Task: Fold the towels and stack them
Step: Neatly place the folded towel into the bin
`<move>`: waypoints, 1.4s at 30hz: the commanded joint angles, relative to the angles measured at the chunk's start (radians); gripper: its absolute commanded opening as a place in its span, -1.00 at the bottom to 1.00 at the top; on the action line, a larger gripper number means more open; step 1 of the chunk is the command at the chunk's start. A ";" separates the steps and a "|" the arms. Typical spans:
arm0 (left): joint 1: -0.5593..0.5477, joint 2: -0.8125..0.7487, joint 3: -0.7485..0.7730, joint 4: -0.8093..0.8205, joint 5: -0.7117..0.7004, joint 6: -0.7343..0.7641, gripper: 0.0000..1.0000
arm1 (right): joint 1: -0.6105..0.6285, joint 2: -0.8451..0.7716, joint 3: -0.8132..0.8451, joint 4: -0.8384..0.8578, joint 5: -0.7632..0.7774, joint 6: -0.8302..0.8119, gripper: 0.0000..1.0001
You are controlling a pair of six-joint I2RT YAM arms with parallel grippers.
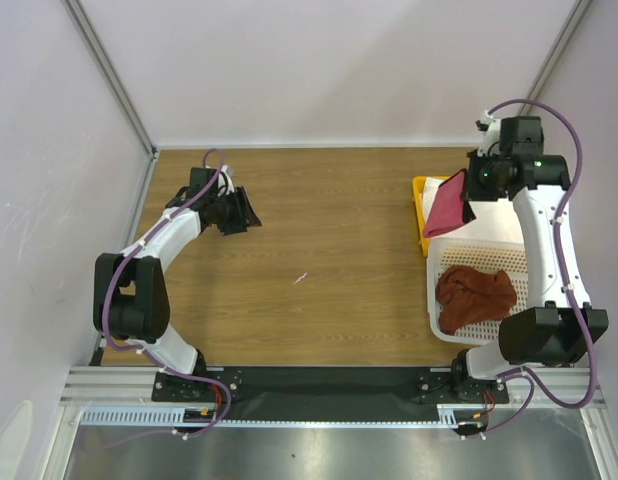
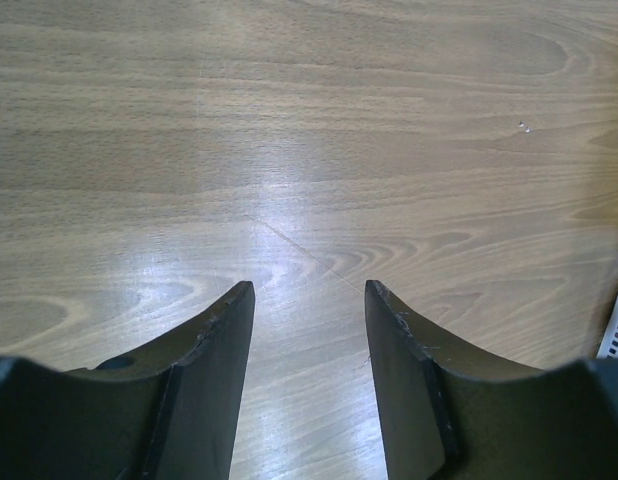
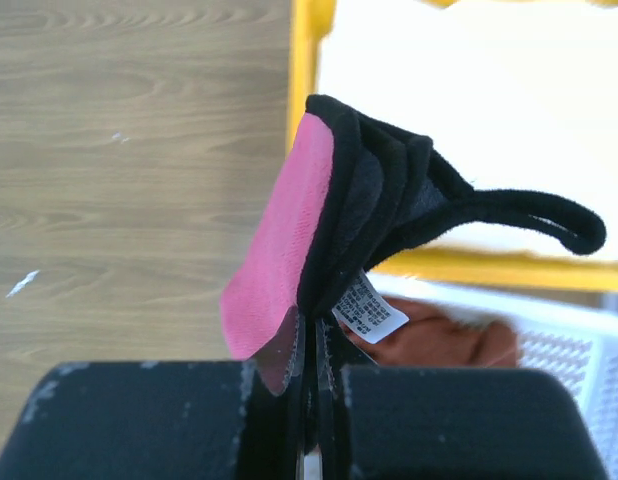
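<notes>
Nearest the lens, a dark mounting rail carries both arms. Left gripper: jaws parted, holding nothing, hovering over the bare wooden table. Right gripper: jaws clamped on the magenta-pink towel, black-edged with a white tag, which hangs above the near edge of the yellow tray and the far end of the white basket. Reddish-brown towel: crumpled inside the basket.

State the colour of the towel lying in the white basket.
Reddish-brown. The towel in the basket shows best in the top view.
</notes>
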 commanded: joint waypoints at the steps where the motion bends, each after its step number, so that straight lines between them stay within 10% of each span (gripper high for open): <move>1: 0.011 -0.003 0.027 0.018 0.020 0.028 0.08 | -0.068 -0.011 -0.005 0.111 -0.069 -0.166 -1.00; 12: 0.011 0.006 0.028 0.024 -0.032 0.054 0.08 | -0.193 0.076 -0.077 0.373 -0.254 -0.364 -1.00; 42: 0.006 0.161 0.263 -0.114 -0.181 -0.018 0.10 | -0.268 0.348 0.120 0.161 -0.353 -0.464 -1.00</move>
